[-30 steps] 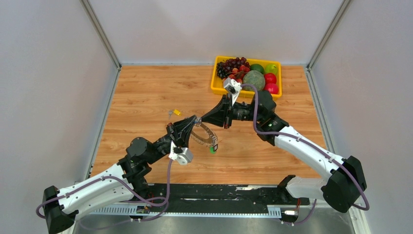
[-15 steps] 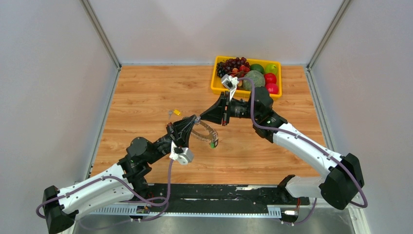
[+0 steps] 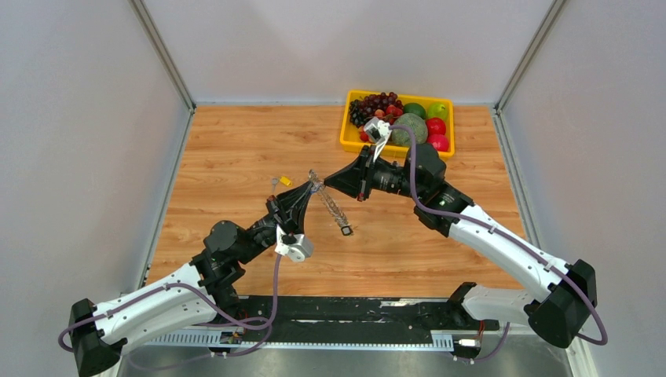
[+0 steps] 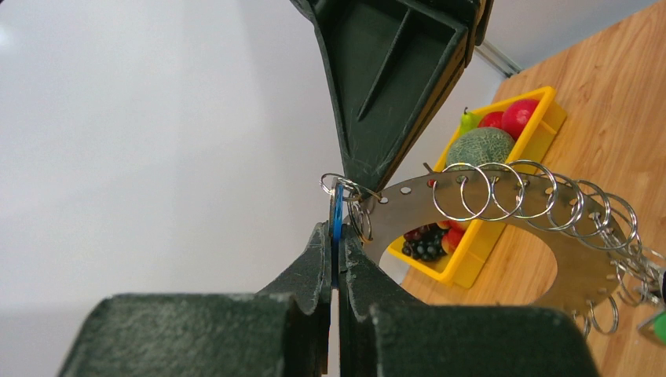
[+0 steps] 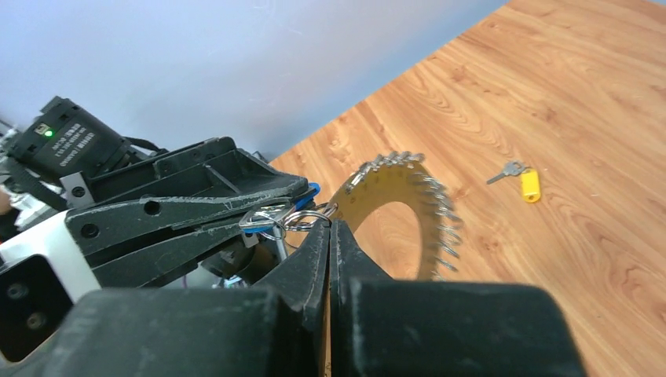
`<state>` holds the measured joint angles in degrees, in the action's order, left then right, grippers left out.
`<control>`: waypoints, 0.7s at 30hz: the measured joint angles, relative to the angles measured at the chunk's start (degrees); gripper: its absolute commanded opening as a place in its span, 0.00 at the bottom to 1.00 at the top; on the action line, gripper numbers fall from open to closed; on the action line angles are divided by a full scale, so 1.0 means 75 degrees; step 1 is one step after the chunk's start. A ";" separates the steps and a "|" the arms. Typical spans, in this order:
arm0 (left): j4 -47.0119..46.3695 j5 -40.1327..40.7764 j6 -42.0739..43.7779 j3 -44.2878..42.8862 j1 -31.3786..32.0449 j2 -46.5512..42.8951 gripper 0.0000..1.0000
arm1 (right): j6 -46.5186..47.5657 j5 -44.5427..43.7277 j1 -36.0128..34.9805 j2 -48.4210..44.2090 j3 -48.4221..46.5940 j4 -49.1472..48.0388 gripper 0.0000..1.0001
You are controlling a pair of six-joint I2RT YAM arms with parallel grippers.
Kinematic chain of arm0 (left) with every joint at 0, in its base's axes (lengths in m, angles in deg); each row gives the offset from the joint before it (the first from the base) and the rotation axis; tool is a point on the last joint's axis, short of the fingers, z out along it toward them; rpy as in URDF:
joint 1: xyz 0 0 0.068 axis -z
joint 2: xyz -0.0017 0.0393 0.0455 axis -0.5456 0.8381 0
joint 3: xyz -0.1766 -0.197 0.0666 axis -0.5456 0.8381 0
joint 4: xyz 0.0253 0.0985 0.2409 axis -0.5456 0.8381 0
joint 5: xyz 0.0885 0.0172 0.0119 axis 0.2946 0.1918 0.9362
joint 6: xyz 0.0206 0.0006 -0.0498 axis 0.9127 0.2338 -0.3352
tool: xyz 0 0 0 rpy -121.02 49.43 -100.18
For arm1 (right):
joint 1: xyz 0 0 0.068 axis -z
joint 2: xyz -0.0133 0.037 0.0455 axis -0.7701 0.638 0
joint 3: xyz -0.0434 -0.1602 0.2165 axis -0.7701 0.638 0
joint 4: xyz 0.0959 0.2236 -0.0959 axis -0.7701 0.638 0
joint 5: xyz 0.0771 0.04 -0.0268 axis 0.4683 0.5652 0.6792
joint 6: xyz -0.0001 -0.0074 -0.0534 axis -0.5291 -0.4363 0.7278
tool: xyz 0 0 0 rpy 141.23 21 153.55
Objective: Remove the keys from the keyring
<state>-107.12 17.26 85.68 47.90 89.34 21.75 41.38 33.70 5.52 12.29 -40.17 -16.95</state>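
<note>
The keyring (image 3: 331,206) is a flat grey ring fringed with silvery loops, held in the air on edge between both grippers. My left gripper (image 3: 308,192) is shut on a blue-headed key (image 4: 336,210) that hangs from a loop at the ring's rim (image 4: 487,228). My right gripper (image 3: 327,181) is shut on a thin loop at the rim of the keyring (image 5: 386,187), and its fingers (image 4: 393,86) face the left gripper's. A green key head (image 4: 658,325) hangs at the ring's low end. A yellow-headed key (image 3: 284,181) lies loose on the table, also in the right wrist view (image 5: 531,185).
A yellow tray (image 3: 345,135) holding grapes, a melon and other fruit stands at the back right of the wooden table. Grey walls close in the left, back and right sides.
The right gripper has stayed close to the left gripper's tip. The keyring has swung from a slant to standing on edge, and both grippers have shifted slightly towards the back.
</note>
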 measured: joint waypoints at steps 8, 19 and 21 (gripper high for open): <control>-0.0085 0.0210 -0.0015 0.0000 0.0000 -0.0003 0.00 | 0.1142 -0.1778 -0.1090 0.0000 -0.0221 0.0402 0.00; -0.0073 0.0662 -0.0184 -0.0047 0.0003 0.0058 0.00 | 0.2017 -0.3077 -0.1585 -0.0009 -0.0262 0.0417 0.00; -0.0041 0.0714 -0.0224 -0.0047 0.0003 0.0052 0.00 | 0.2069 -0.3124 -0.1597 -0.0038 -0.0262 0.0399 0.00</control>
<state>-107.42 22.61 83.99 47.55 89.36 22.14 56.90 10.27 -6.46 12.01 -42.14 -13.95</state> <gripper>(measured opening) 0.017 0.004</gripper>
